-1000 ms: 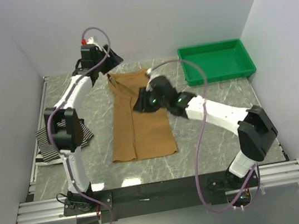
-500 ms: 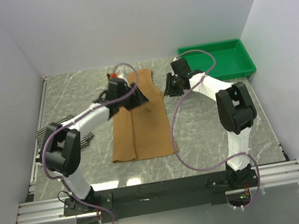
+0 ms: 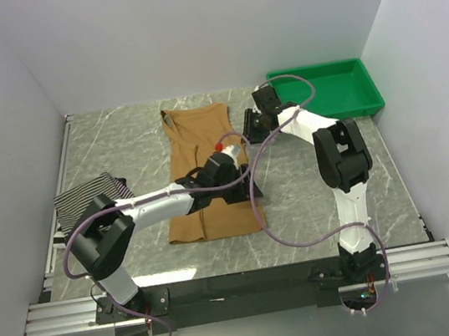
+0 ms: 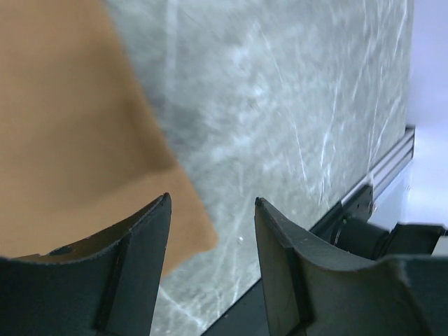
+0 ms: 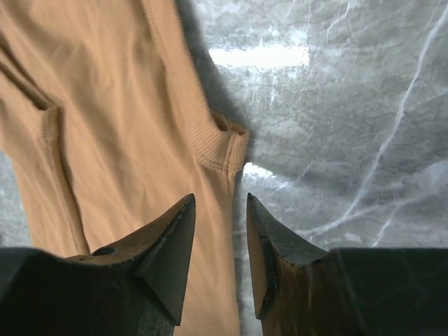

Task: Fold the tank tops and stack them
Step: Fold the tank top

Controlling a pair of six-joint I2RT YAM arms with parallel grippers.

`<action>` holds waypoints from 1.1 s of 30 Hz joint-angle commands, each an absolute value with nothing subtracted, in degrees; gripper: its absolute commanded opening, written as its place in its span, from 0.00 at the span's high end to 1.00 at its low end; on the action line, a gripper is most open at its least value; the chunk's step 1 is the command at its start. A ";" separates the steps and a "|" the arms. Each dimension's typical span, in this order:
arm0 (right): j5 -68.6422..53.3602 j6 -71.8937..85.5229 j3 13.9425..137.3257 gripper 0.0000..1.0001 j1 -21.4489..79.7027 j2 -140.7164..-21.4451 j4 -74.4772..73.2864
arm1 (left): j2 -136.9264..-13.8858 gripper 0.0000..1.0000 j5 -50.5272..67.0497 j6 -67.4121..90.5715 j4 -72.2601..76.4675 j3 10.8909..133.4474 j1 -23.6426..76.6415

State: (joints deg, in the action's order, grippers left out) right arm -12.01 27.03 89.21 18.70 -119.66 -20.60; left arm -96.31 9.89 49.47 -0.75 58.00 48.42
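Top external: tan tank top (image 3: 204, 171) flat mid-worktop (image 3: 312, 189), striped tank tops (image 3: 87, 201) folded flat at left edge, green tray (image 3: 327, 89) far right. Left gripper (image 3: 244, 189) over its lower right part, right gripper (image 3: 249, 125) at its upper right strap. Left wrist: jaws released, above hem corner. Right wrist: jaws parted, empty, over strap end.

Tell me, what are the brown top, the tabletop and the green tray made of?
Tan tank top: soft knit cloth, matte, ribbed edging. Tabletop: looks like grey marble or marble-print laminate, glossy with glare. Green tray: likely moulded plastic, smooth, slight sheen.
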 commanded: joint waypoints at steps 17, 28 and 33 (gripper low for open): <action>-14.15 28.04 93.16 0.80 18.46 -125.42 -18.37 | -103.35 0.45 0.27 51.86 -6.67 63.01 61.26; -13.54 28.04 92.02 0.86 18.46 -123.67 -18.02 | -106.52 0.72 -2.46 51.86 -10.20 65.66 63.54; -12.31 28.12 90.18 0.77 18.46 -120.94 -17.14 | -103.63 0.99 -2.90 52.12 -9.67 63.38 63.55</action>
State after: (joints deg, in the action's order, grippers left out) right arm -13.32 28.27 90.85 18.70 -124.86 -19.42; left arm -106.34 -1.58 52.03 -10.22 63.86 63.16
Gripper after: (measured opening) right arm 0.213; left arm 0.024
